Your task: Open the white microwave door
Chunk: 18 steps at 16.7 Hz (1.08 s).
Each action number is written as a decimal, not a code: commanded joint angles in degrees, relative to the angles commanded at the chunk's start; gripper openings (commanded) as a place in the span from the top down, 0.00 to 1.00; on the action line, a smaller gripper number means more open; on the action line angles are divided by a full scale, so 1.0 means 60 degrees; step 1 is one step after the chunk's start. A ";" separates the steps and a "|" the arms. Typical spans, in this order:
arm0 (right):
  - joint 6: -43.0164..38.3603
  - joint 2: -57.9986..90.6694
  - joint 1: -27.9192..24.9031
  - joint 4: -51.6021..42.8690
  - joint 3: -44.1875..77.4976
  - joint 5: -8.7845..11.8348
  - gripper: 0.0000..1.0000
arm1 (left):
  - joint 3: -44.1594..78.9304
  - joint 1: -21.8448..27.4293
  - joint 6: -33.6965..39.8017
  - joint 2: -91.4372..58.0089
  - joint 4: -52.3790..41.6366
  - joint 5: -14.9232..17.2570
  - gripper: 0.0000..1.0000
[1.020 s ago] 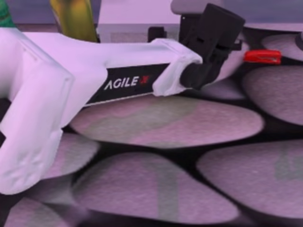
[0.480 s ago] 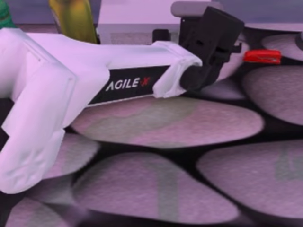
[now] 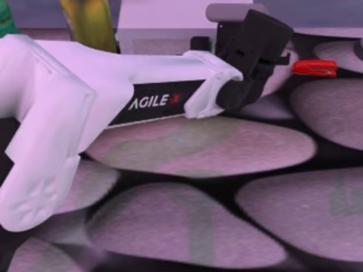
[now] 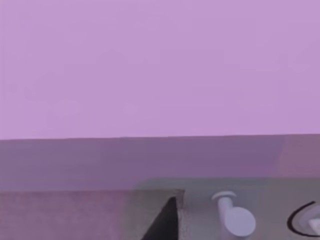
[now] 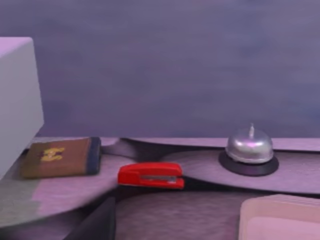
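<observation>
The white microwave (image 3: 164, 17) stands at the far middle of the table. Only a narrow grey strip of the microwave door (image 3: 156, 45) shows under its top edge. My left arm reaches across from the left, and its black gripper (image 3: 249, 51) sits against the microwave's front right, over the knob side. The left wrist view is pressed close to the microwave: its pale top fills the picture, with the door (image 4: 70, 215) low down, a dark wedge beside it and a round grey knob (image 4: 239, 222). The right wrist view shows the microwave's side (image 5: 15, 100) and a dark part of my right gripper (image 5: 100, 225).
A red stapler (image 3: 315, 68) lies right of the microwave, with a brown book (image 5: 60, 157) and a silver bell (image 5: 250, 147) nearby. A pale tray-like thing (image 5: 280, 220) is close to the right gripper. A yellow-green bottle (image 3: 88, 22) stands left of the microwave.
The left arm has edged slightly right and its gripper has turned a little at the microwave front. A small dark piece by the door strip has slid right.
</observation>
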<state>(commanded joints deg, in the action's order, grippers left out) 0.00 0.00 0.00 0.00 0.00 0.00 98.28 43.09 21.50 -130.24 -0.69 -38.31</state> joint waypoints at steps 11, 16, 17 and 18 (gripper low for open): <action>0.0000 0.0000 0.0000 0.0000 0.0000 0.0000 0.00 | -0.0240 0.0579 0.0050 0.0167 -0.0101 0.0070 1.00; 0.0000 0.0000 0.0000 0.0000 0.0000 0.0000 0.00 | 0.1533 0.0473 0.0545 -0.0550 -0.2120 0.0603 1.00; 0.0000 0.0000 0.0000 0.0000 0.0000 0.0000 0.00 | 0.2065 0.0430 0.0695 -0.0757 -0.2792 0.0770 1.00; 0.0000 0.0000 0.0000 0.0000 0.0000 0.0000 0.00 | 0.2624 0.0380 0.0855 -0.0969 -0.3518 0.0951 1.00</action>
<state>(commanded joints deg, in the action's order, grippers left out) 0.00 0.00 0.00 0.00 0.00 0.00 114.02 45.37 26.63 -136.05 -21.80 -32.60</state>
